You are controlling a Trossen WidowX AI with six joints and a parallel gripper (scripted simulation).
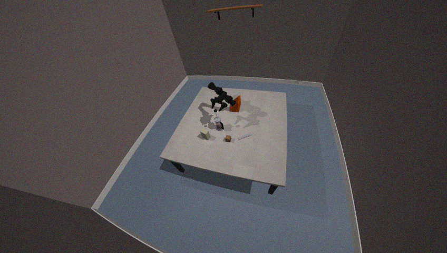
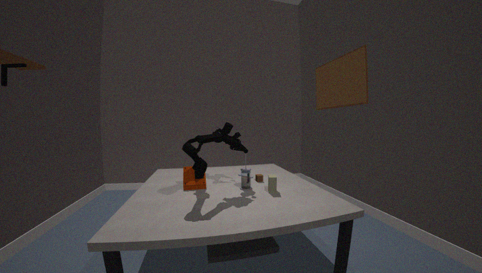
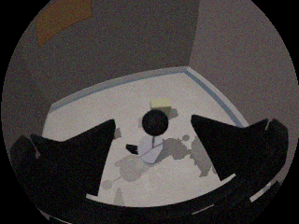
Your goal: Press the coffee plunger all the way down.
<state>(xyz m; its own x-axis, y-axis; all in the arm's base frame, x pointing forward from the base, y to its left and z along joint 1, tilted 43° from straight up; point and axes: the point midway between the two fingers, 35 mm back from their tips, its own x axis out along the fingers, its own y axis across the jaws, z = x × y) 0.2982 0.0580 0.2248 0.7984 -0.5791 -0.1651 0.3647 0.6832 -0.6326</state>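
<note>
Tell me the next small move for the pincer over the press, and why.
Probably close the pincer on the plunger knob. In the wrist view the knob sits between the wide-open fingers, roughly centred, and nothing is held. In the exterior view the fingertips hide the knob, the rod rises straight from the upright coffee press, and the plunger looks fully raised.

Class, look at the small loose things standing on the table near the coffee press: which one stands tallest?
The pale cream block stands tallest: upright, higher than the low brown cube beside it and the flat white strip.
</note>
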